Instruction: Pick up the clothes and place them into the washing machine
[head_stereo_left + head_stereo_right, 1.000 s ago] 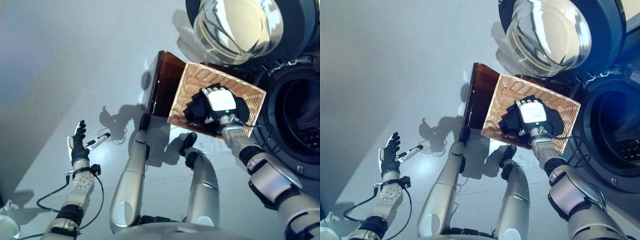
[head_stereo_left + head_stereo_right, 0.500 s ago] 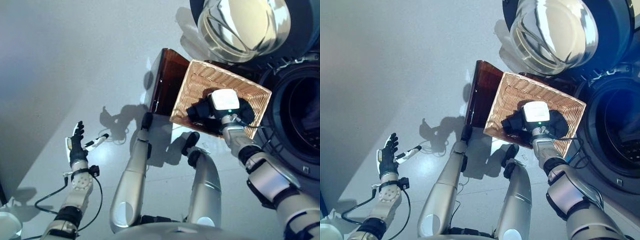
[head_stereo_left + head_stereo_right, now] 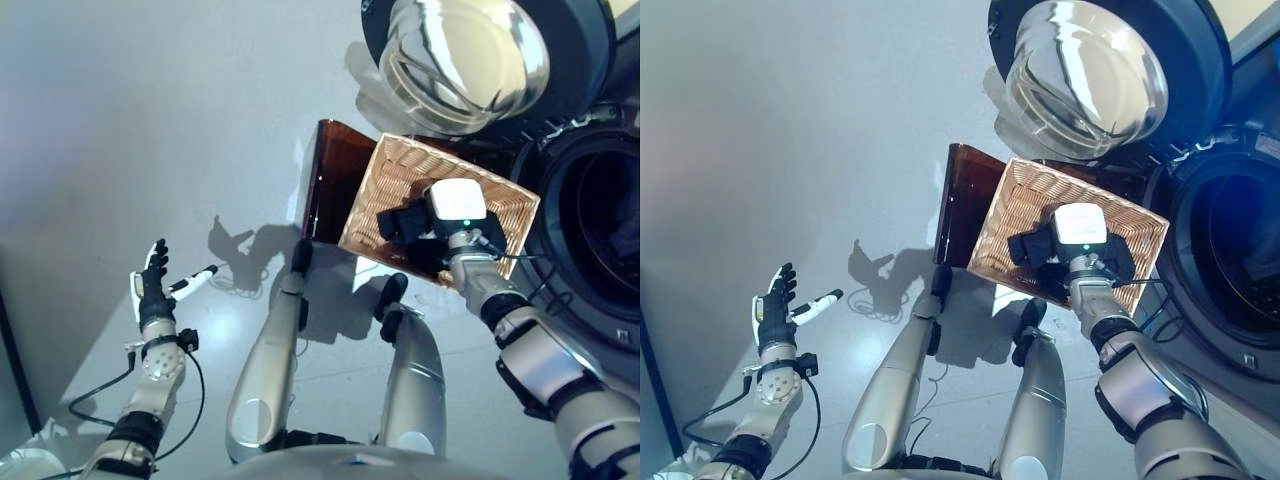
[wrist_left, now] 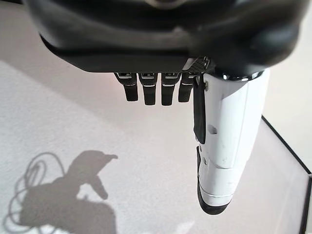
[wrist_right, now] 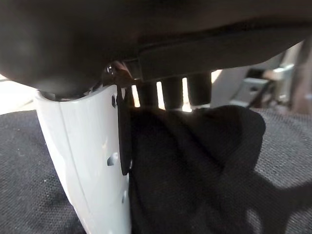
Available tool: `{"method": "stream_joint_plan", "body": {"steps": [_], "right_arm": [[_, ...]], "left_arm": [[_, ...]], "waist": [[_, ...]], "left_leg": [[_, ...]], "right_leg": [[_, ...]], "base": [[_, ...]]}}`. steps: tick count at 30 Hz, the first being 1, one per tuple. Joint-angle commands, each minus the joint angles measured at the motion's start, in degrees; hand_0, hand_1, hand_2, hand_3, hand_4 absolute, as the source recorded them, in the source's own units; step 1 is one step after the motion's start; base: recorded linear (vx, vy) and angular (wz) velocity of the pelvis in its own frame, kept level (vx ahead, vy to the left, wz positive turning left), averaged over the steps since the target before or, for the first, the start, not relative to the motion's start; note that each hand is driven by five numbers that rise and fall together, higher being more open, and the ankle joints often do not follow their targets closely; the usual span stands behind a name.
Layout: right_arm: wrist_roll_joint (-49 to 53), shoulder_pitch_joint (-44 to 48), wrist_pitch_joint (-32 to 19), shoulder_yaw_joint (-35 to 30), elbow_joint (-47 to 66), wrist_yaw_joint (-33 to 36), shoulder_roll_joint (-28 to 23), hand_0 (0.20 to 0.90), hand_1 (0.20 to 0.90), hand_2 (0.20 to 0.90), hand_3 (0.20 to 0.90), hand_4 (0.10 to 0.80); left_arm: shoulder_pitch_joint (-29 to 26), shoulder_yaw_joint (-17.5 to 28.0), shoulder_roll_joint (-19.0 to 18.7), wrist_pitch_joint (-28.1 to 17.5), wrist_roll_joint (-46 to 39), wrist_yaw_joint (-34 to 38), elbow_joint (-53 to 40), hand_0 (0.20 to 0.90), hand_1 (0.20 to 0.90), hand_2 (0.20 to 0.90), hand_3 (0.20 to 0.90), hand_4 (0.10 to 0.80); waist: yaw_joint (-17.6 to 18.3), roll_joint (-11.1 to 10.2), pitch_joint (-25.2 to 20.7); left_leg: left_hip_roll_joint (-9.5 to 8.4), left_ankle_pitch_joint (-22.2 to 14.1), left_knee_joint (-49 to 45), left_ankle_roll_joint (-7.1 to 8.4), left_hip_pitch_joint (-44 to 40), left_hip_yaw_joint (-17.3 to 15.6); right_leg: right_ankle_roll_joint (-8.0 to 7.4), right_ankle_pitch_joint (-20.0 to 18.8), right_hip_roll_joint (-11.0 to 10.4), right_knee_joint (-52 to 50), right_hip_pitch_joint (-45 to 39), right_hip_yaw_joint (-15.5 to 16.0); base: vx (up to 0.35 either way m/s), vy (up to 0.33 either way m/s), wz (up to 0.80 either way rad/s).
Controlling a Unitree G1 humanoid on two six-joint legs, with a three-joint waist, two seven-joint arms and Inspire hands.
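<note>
A pile of black clothes (image 3: 400, 222) lies in a wicker basket (image 3: 385, 185) in front of the washing machine. My right hand (image 3: 458, 205) rests on top of the pile, white back facing up. In the right wrist view its fingers curl down into the black cloth (image 5: 195, 161), and the white-covered thumb (image 5: 83, 156) presses against the bunched fabric. My left hand (image 3: 152, 290) hangs over the bare floor at the lower left, far from the basket. It is open with straight fingers (image 4: 146, 90) and holds nothing.
The washing machine's dark drum opening (image 3: 600, 230) is just right of the basket. Its round glass door (image 3: 460, 60) stands swung open above. A brown box (image 3: 330, 180) carries the basket's left side. Grey floor (image 3: 150, 120) spreads to the left.
One second ago the right hand's fingers lay spread over the clothes; now they are curled into the cloth. The camera shifted slightly. The left hand has risen slightly and shifted a little sideways.
</note>
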State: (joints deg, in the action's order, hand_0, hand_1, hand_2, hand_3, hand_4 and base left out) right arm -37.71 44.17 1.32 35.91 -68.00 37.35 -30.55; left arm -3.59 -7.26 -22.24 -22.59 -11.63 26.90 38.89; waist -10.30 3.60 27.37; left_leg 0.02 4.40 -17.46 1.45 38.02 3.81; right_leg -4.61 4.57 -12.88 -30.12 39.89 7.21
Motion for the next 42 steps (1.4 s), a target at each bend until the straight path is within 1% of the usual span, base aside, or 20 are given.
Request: {"method": "stream_joint_plan", "body": {"steps": [1,4,8,9,10,13,16,18,19,23,26,31,34,36,40,41,42], "right_arm": [[1.69,1.88,0.16,-1.78,4.35,3.51,-6.46,0.200,0.200,0.200,0.200,0.300],[1.92,0.54,-0.62,-2.73,7.64,2.91,-6.84,0.200,0.200,0.200,0.200,0.300],[7.16,-4.90,-3.79,-9.00,14.09,3.34,-5.42,0.200,0.200,0.200,0.200,0.300],[9.53,-6.42,-4.83,-11.42,15.54,3.79,-4.72,0.200,0.200,0.200,0.200,0.300],[9.53,-6.49,-4.81,-11.48,15.60,3.77,-4.73,0.200,0.200,0.200,0.200,0.300],[14.69,-11.02,-7.67,-16.49,19.06,4.45,-2.00,0.200,0.200,0.200,0.200,0.300],[19.32,-15.93,-9.78,-21.58,23.93,4.93,0.59,0.200,0.200,0.200,0.200,0.300],[22.28,-17.95,-11.25,-23.80,23.32,4.65,2.57,0.200,0.200,0.200,0.200,0.300],[22.75,-18.95,-11.51,-24.08,24.85,4.11,3.09,0.200,0.200,0.200,0.200,0.300],[23.52,-21.33,-12.27,-24.66,25.08,1.82,3.72,0.200,0.200,0.200,0.200,0.300],[24.37,-21.50,-12.60,-24.97,24.13,1.09,4.12,0.200,0.200,0.200,0.200,0.300],[25.65,-21.45,-13.08,-24.26,22.98,-0.63,4.81,0.200,0.200,0.200,0.200,0.300],[24.26,-20.11,-11.30,-22.61,18.98,-1.02,4.94,0.200,0.200,0.200,0.200,0.300],[23.41,-18.57,-9.55,-21.25,13.50,-1.33,5.48,0.200,0.200,0.200,0.200,0.300],[22.90,-17.70,-8.70,-20.55,11.97,-1.37,5.83,0.200,0.200,0.200,0.200,0.300],[22.77,-17.03,-8.12,-20.04,10.01,-1.38,6.16,0.716,0.716,0.716,0.716,0.669],[22.86,-16.91,-8.02,-19.96,10.17,-1.34,6.31,0.900,0.900,0.900,0.900,0.800]], "left_arm": [[4.04,1.97,-2.17,-2.32,-0.02,0.56,-2.82,0.900,0.900,0.900,0.900,0.800],[4.17,2.05,-1.70,-2.16,-0.05,0.05,-1.98,0.900,0.900,0.900,0.900,0.800],[4.68,2.37,-0.59,-1.53,0.79,0.15,-1.36,0.900,0.900,0.900,0.900,0.800],[4.95,2.34,-0.40,-1.43,1.03,0.27,-1.50,0.900,0.900,0.900,0.900,0.800],[4.95,2.30,-0.42,-1.43,1.03,0.27,-1.50,0.900,0.900,0.900,0.900,0.800],[4.83,2.74,0.44,-1.25,1.71,0.75,1.00,0.900,0.900,0.900,0.900,0.800],[5.57,3.40,0.86,-1.14,2.28,1.18,0.37,0.900,0.900,0.900,0.900,0.800],[6.00,4.01,1.04,-1.00,2.86,1.24,0.56,0.900,0.900,0.900,0.900,0.800],[6.17,4.36,1.02,-0.99,2.89,1.15,0.63,0.900,0.900,0.900,0.900,0.800],[6.40,5.56,1.26,-0.88,3.45,0.94,0.48,0.900,0.900,0.900,0.900,0.800],[6.90,6.33,1.33,-1.01,3.50,0.73,0.67,0.900,0.900,0.900,0.900,0.800],[7.08,7.01,1.49,-0.90,3.57,0.73,1.17,0.900,0.900,0.900,0.900,0.800],[6.47,6.97,1.46,-0.74,3.48,0.46,1.57,0.900,0.900,0.900,0.900,0.800],[6.03,6.60,1.62,-0.68,3.13,0.31,1.45,0.900,0.900,0.900,0.900,0.800],[6.12,6.49,1.63,-0.63,2.82,0.04,1.06,0.900,0.900,0.900,0.900,0.800],[6.14,6.24,1.62,-0.56,2.84,-0.12,1.26,0.900,0.900,0.900,0.900,0.800],[6.26,6.24,1.59,-0.45,2.80,-0.16,1.16,0.900,0.900,0.900,0.900,0.800]], "waist": [[1.20,2.03,-3.23],[1.76,2.02,-3.96],[2.65,2.08,-4.92],[2.87,2.17,-5.09],[2.83,2.17,-5.08],[3.48,2.10,-5.88],[4.06,2.17,-6.65],[4.28,2.33,-7.13],[4.44,2.26,-7.24],[4.78,2.62,-7.71],[4.86,2.94,-7.92],[4.84,2.66,-8.10],[4.67,2.39,-7.99],[4.33,2.38,-7.46],[4.17,2.45,-7.02],[4.01,2.51,-6.95],[3.97,2.51,-6.91]], "left_leg": [[-1.83,-2.10,0.61,0.71,0.06,-0.35],[-1.65,-1.78,1.89,0.70,-2.11,-0.77],[-1.45,-1.43,3.47,0.65,-4.58,-1.10],[-1.36,-1.25,4.02,0.63,-5.27,-1.22],[-1.35,-1.24,4.05,0.63,-5.33,-1.23],[-1.25,-0.84,5.43,0.68,-6.95,-1.42],[-1.32,-0.94,5.99,0.56,-8.21,-1.46],[-1.39,-1.08,5.86,0.50,-8.51,-1.57],[-1.41,-1.19,5.68,0.46,-8.49,-1.56],[-1.70,-1.27,5.27,0.42,-7.93,-1.59],[-1.75,-1.30,4.84,0.44,-7.24,-1.58],[-1.60,-1.24,4.64,0.50,-6.38,-1.63],[-1.61,-1.30,4.44,0.53,-5.79,-1.62],[-1.80,-1.33,3.73,0.50,-4.69,-1.46],[-1.78,-1.26,3.44,0.52,-4.22,-1.38],[-1.82,-1.24,3.41,0.52,-4.09,-1.44],[-1.84,-1.25,3.37,0.50,-4.02,-1.52]], "right_leg": [[0.59,-0.80,2.30,5.62,-5.38,1.63],[0.33,-1.39,2.47,7.42,-7.24,1.14],[0.01,-1.97,2.67,9.22,-9.47,0.80],[-0.05,-2.12,2.65,9.74,-10.08,0.87],[-0.05,-2.13,2.66,9.77,-10.13,0.86],[-0.22,-2.52,2.65,11.26,-11.64,0.87],[-0.31,-2.76,2.72,12.06,-12.71,0.72],[-0.35,-2.82,2.64,12.07,-13.00,0.56],[-0.35,-2.78,2.60,12.11,-13.03,0.41],[-0.24,-2.79,2.48,12.00,-12.62,0.28],[-0.14,-2.80,2.45,11.73,-11.94,0.19],[-0.09,-2.96,2.50,11.68,-11.15,-0.01],[0.02,-2.99,2.59,11.55,-10.61,-0.01],[0.14,-3.17,2.50,11.19,-9.90,0.09],[0.20,-3.27,2.50,11.01,-9.50,0.06],[0.24,-3.34,2.49,10.95,-9.36,0.07],[0.28,-3.36,2.51,10.87,-9.24,0.02]], "base": [[-0.055,0.046,-0.21],[0.045,0.006,-0.13],[0.049,0.000,-0.07],[0.022,-0.007,-0.11],[0.029,0.001,-0.12],[0.042,-0.002,-0.11],[0.030,-0.001,-0.03],[0.009,0.002,-0.02],[0.007,0.009,-0.03],[-0.008,0.005,-0.04],[-0.018,0.005,0.02],[0.000,0.000,0.00],[-0.010,-0.001,0.01],[-0.043,-0.008,0.06],[-0.015,0.002,0.02],[0.000,0.000,0.00],[-0.016,0.028,0.03]]}}
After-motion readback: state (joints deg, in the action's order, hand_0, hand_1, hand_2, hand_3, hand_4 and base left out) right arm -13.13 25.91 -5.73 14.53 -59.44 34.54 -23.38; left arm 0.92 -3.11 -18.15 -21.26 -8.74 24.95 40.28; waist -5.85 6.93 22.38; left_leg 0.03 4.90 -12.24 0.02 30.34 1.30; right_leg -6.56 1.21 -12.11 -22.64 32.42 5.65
